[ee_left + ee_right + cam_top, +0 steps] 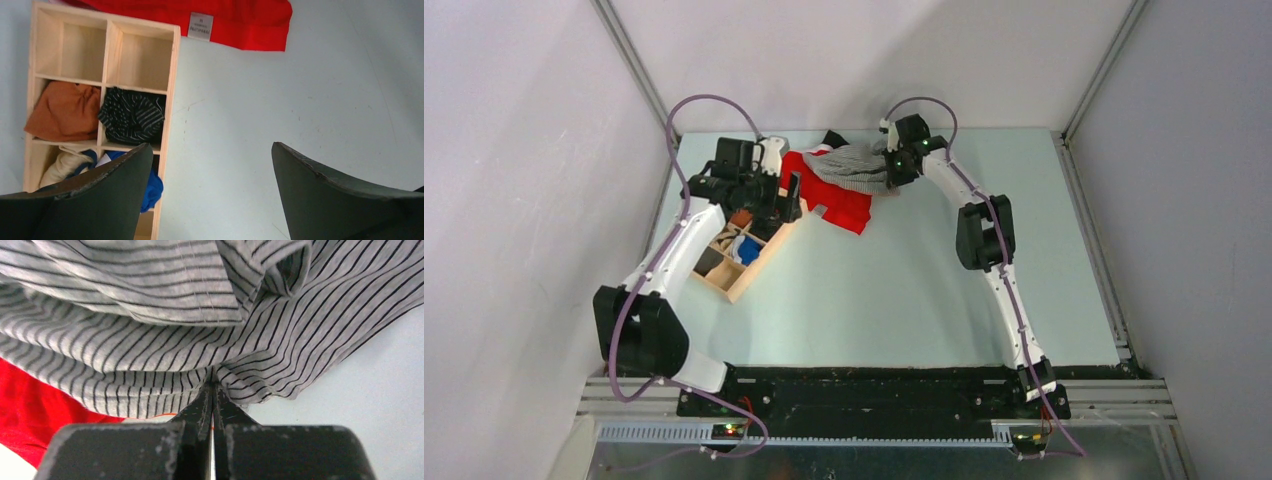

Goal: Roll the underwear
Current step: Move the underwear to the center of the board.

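Observation:
The underwear [852,166] is grey-and-white striped fabric, bunched at the far middle of the table and lying partly over a red garment [836,200]. My right gripper [892,170] is shut on its right edge. In the right wrist view the fingertips [212,390] pinch a fold of the striped underwear [150,340], with the red garment [35,410] below on the left. My left gripper [789,200] is open and empty beside the wooden box, its jaws wide apart over bare table in the left wrist view [212,165].
A wooden divided box [734,250] stands at the left. In the left wrist view the box [170,90] holds rolled brown [65,110], dark striped [132,115], cream and blue [152,187] garments; two far compartments are bare. The red garment [240,20] lies beyond it.

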`<action>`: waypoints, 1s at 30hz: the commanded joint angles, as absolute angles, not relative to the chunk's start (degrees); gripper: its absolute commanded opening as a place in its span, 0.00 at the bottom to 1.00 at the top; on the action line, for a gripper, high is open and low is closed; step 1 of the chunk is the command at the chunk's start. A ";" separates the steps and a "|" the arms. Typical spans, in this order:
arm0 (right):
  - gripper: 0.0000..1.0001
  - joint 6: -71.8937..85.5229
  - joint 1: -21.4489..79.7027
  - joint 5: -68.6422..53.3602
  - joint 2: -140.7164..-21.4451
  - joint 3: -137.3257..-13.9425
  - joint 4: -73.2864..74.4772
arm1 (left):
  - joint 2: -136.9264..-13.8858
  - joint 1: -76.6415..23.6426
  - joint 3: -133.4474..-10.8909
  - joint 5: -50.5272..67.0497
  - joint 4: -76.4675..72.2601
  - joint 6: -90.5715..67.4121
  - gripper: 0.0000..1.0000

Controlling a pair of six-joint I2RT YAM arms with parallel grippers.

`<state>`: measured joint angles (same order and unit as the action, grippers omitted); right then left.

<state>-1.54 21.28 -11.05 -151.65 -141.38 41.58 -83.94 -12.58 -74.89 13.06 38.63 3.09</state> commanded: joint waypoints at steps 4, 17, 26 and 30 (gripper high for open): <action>0.00 -4.47 21.71 -10.40 -148.58 -138.41 43.96 | -85.70 -12.24 -78.51 13.39 35.74 4.51 0.95; 0.44 -6.56 24.68 1.84 -146.70 -133.43 43.92 | -84.32 -12.30 -76.34 13.56 34.56 3.34 0.95; 0.13 -3.98 23.77 3.77 -142.29 -122.49 47.69 | -84.37 -12.26 -76.14 13.49 33.83 3.55 0.95; 0.00 -4.54 23.14 4.52 -135.01 -111.99 48.18 | -85.03 -12.22 -76.01 13.24 33.22 5.97 0.93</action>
<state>-4.45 24.47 1.32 -140.46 -121.95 39.81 -85.93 -12.58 -76.62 13.26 35.22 3.22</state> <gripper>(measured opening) 0.044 0.940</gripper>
